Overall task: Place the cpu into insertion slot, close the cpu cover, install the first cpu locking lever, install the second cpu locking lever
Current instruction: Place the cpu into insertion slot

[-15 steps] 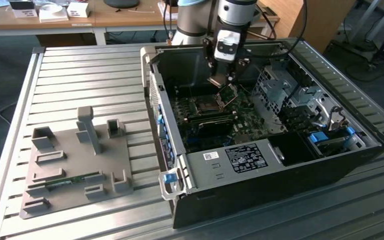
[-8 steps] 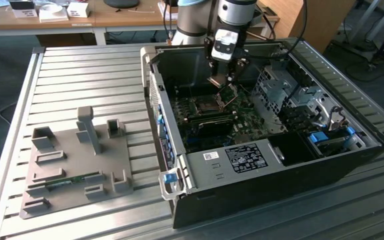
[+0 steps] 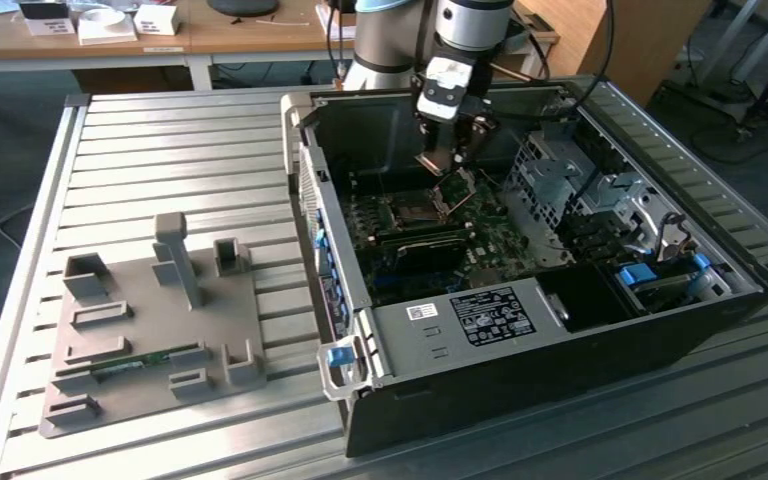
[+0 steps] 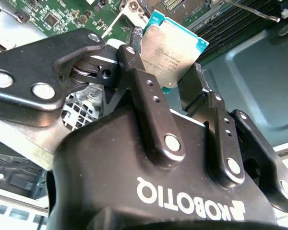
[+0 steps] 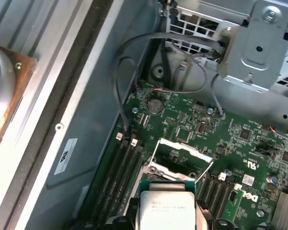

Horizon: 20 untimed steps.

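Slatted desk with open case mid-frame
Jaws clamp the cpu, held just above raised cover and slot

Bright, even room light; computer case interior shadowed, sheen on cpu, blown-out highlight just outside the case wall.

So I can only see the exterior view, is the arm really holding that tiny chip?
Observer: Yes. In the second wrist view the gripper is shut on the chip, pinching two opposite edges.
Operator: Which way is it facing?
Observer: In the first wrist view its silver top faces the camera, with a green edge showing.
Operator: What's past it?
Observer: A metal cover, tilted up off the green board.
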Motion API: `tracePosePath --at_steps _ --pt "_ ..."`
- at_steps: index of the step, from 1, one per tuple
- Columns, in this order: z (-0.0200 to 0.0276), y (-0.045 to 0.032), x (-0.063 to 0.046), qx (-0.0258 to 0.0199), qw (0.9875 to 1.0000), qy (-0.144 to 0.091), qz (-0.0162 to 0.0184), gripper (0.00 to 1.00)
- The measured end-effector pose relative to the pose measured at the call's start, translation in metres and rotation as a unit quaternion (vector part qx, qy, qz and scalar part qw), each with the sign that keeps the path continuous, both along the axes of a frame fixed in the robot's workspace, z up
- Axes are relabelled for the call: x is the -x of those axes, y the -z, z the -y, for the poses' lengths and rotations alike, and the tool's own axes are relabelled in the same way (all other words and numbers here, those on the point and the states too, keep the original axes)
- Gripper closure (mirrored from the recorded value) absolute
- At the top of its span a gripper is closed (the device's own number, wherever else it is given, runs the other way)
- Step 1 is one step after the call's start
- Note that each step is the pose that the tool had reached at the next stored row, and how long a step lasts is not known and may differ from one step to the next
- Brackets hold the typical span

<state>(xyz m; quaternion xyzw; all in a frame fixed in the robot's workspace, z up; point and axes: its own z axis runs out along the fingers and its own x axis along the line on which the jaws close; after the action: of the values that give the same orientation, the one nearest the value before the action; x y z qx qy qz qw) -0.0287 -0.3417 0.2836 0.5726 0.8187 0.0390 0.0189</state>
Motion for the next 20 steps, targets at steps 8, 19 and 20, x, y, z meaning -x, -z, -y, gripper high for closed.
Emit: tracePosePath --at_steps 8,19,20 --pt "0.0000 0.0001 0.0000 0.0000 0.9995 0.033 0.0000 0.46" --pt "0.0000 0.0001 0.0000 0.0000 0.9991 0.043 0.0000 0.46" --pt "0.0000 0.0001 0.0000 0.0000 0.9991 0.043 0.0000 0.46"
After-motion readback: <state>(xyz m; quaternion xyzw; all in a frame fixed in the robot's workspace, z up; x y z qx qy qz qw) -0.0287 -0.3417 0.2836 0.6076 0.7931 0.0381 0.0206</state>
